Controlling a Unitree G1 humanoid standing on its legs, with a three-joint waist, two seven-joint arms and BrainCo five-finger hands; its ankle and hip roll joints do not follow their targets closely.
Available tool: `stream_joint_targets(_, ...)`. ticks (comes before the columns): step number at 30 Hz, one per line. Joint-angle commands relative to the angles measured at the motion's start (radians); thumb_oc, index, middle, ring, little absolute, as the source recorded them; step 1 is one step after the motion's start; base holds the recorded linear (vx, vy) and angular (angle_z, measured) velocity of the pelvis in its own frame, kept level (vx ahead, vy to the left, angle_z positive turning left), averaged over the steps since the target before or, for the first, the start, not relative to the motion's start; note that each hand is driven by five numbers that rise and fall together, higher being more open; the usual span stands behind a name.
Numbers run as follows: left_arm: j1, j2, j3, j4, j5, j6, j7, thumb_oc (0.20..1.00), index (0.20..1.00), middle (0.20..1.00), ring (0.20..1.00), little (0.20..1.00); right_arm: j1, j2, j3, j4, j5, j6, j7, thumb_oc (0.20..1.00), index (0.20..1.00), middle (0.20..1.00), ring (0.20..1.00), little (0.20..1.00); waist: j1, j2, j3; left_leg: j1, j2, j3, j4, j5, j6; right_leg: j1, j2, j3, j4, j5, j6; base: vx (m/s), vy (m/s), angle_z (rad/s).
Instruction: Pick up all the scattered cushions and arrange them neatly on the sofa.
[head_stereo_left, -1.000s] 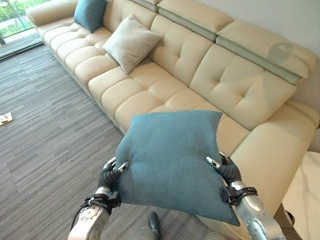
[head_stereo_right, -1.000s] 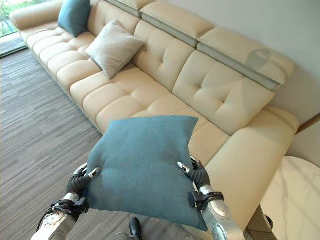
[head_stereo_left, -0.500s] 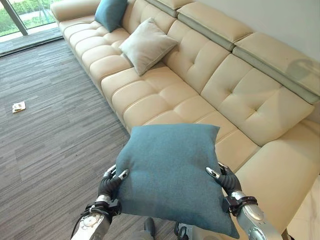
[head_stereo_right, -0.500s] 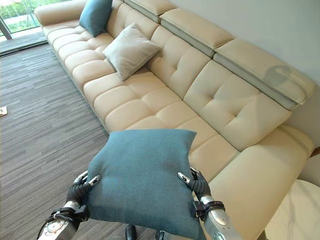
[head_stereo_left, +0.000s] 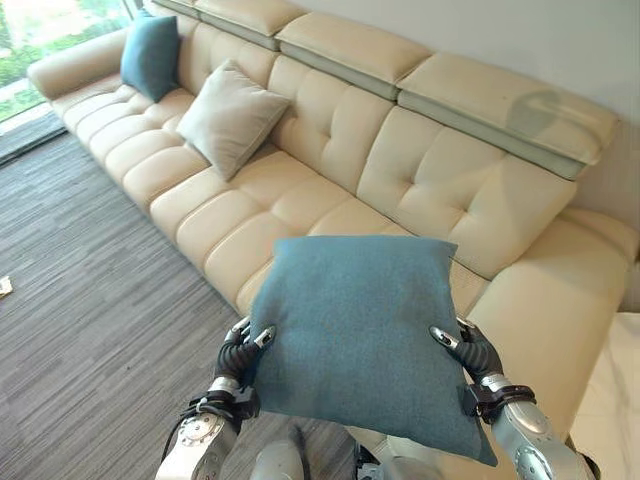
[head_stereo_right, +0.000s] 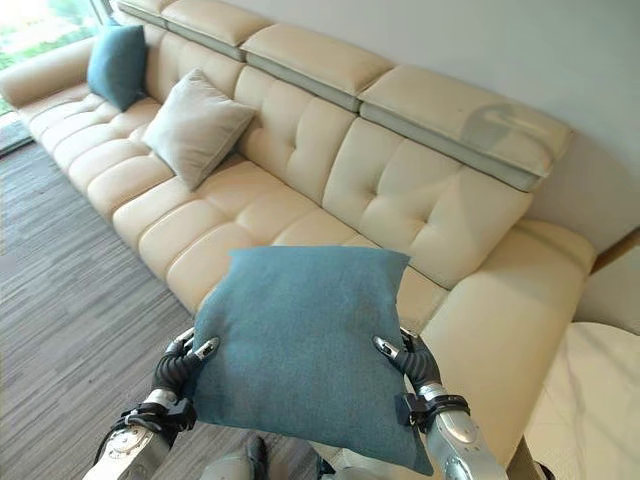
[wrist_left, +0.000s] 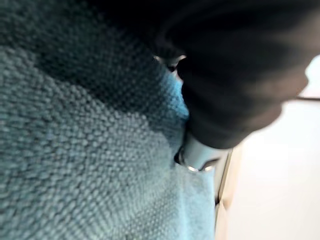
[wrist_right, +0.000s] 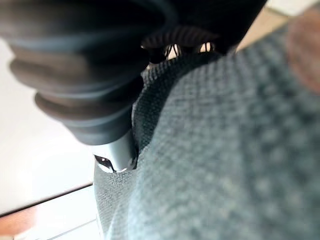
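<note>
A teal cushion (head_stereo_left: 365, 335) hangs in front of me, held flat between both hands above the front edge of the cream sofa (head_stereo_left: 420, 170). My left hand (head_stereo_left: 238, 358) pinches its left edge and my right hand (head_stereo_left: 474, 357) pinches its right edge, thumbs on top. Its woven teal cloth (wrist_left: 75, 150) lies close against the left hand, and against the right hand it shows as teal weave (wrist_right: 225, 150). A beige cushion (head_stereo_left: 226, 116) leans on the sofa back further left. Another teal cushion (head_stereo_left: 150, 55) stands at the far left end.
The sofa seat between the beige cushion and the right armrest (head_stereo_left: 560, 290) is bare. Grey striped carpet (head_stereo_left: 90, 300) lies to the left, with a small scrap (head_stereo_left: 4, 286) on it. A pale marbled surface (head_stereo_left: 620, 400) sits at the right edge.
The camera has shifted, so the sofa now sits more squarely ahead. The teal cushion stays held in both hands and stays at about the same height.
</note>
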Motion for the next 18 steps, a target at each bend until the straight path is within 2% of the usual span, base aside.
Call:
stream_joint_targets(1,-0.025,-0.007,-0.014,-0.162,-0.022,-0.106,-0.026,0.2,0.2,0.2,0.2,0.2,-0.031,0.033,0.035,-0.086,-0.006,-0.07,0.034,0.2,0.2,0.2,0.2,0.2,0.013,0.002,-0.034,0.025,-0.032,-0.062,-0.046,0.075,0.007,0.052,-0.03,-0.011,-0.005,-0.158,0.089,0.14,0.125,-0.04)
stream_joint_targets(5,-0.019,-0.015,-0.012,-0.151,-0.017,-0.108,-0.023,0.2,0.2,0.2,0.2,0.2,-0.033,0.025,0.03,-0.075,-0.029,-0.066,0.029,0.2,0.2,0.2,0.2,0.2,0.024,0.022,-0.03,0.012,-0.039,-0.165,-0.113,0.116,-0.016,0.07,-0.031,0.04,-0.005,-0.17,0.101,0.2,0.226,-0.39)
stream_joint_targets(6,-0.004,-0.018,-0.014,-0.141,-0.015,-0.107,-0.031,0.2,0.2,0.2,0.2,0.2,-0.025,0.025,0.032,-0.071,-0.037,-0.055,0.043,0.2,0.2,0.2,0.2,0.2,0.03,0.032,-0.039,0.035,-0.052,-0.2,-0.113,0.099,-0.002,0.082,-0.035,0.078,-0.005,-0.172,0.109,0.24,0.293,-0.87)
stream_joint_targets(7,-0.004,-0.018,-0.014,-0.141,-0.015,-0.107,-0.031,0.2,0.2,0.2,0.2,0.2,-0.025,0.025,0.032,-0.071,-0.037,-0.055,0.043,0.2,0.2,0.2,0.2,0.2,0.031,0.032,-0.039,0.035,-0.052,-0.2,-0.113,0.099,-0.002,0.082,-0.035,0.079,-0.005,-0.171,0.109,0.43,0.555,-0.9)
stream_joint_targets(8,0.002,-0.004,-0.022,-0.135,-0.02,-0.102,-0.054,0.2,0.2,0.2,0.2,0.2,0.001,0.038,0.012,-0.084,-0.041,-0.051,0.055,0.2,0.2,0.2,0.2,0.2,0.011,0.036,-0.061,0.059,-0.071,-0.164,-0.113,0.08,0.02,0.085,-0.07,0.097,0.008,-0.163,0.135,0.27,0.359,-0.74)
stream_joint_targets(10,-0.001,0.01,-0.024,-0.131,-0.013,-0.099,-0.058,0.2,0.2,0.2,0.2,0.2,0.004,0.049,0.009,-0.084,-0.036,-0.05,0.059,0.2,0.2,0.2,0.2,0.2,0.008,0.035,-0.068,0.069,-0.079,-0.146,-0.113,0.067,0.035,0.075,-0.082,0.115,0.022,-0.162,0.145,0.28,0.436,-0.53)
stream_joint_targets(11,-0.011,0.031,-0.022,-0.126,0.004,-0.095,-0.063,0.2,0.2,0.2,0.2,0.2,0.001,0.066,0.016,-0.062,-0.051,-0.044,0.063,0.2,0.2,0.2,0.2,0.2,0.008,0.035,-0.075,0.082,-0.09,-0.093,-0.113,0.045,0.066,0.043,-0.108,0.142,0.058,-0.15,0.174,0.24,0.48,-0.56)
stream_joint_targets(13,-0.018,0.051,-0.011,-0.122,0.01,-0.097,-0.057,0.2,0.2,0.2,0.2,0.2,-0.013,0.078,0.032,-0.044,-0.065,-0.042,0.063,0.2,0.2,0.2,0.2,0.2,0.02,0.039,-0.069,0.104,-0.088,-0.034,-0.113,0.026,0.088,-0.007,-0.121,0.152,0.142,-0.147,0.19,0.14,0.37,-0.95)
stream_joint_targets(15,-0.025,0.07,0.011,-0.121,0.017,-0.101,-0.05,0.2,0.2,0.2,0.2,0.2,-0.022,0.085,0.038,-0.04,-0.073,-0.041,0.069,0.2,0.2,0.2,0.2,0.2,0.028,0.047,-0.054,0.126,-0.075,0.028,-0.113,0.005,0.099,-0.072,-0.131,0.105,0.251,-0.145,0.197,0.06,0.216,-1.12)
stream_joint_targets(16,-0.026,0.07,0.011,-0.121,0.017,-0.101,-0.05,0.2,0.2,0.2,0.2,0.2,-0.022,0.085,0.038,-0.04,-0.073,-0.041,0.069,0.2,0.2,0.2,0.2,0.2,0.029,0.047,-0.055,0.124,-0.075,0.03,-0.113,0.006,0.099,-0.075,-0.131,0.106,0.252,-0.144,0.197,0.07,0.195,-1.55)
stream_joint_targets(17,-0.02,0.08,0.031,-0.126,0.028,-0.101,-0.044,0.2,0.2,0.2,0.2,0.2,-0.018,0.088,0.039,-0.035,-0.08,-0.04,0.073,0.2,0.2,0.2,0.2,0.2,0.029,0.055,-0.047,0.147,-0.068,0.074,-0.113,-0.012,0.101,-0.112,-0.153,0.027,0.319,-0.133,0.198,0.09,0.182,-1.42)
stream_joint_targets(18,-0.023,0.081,0.04,-0.127,0.04,-0.1,-0.041,0.2,0.2,0.2,0.2,0.2,-0.013,0.092,0.034,-0.034,-0.08,-0.041,0.073,0.2,0.2,0.2,0.2,0.2,0.028,0.054,-0.043,0.161,-0.065,0.104,-0.113,-0.024,0.1,-0.121,-0.165,-0.025,0.337,-0.134,0.196,0.16,0.194,-1.26)
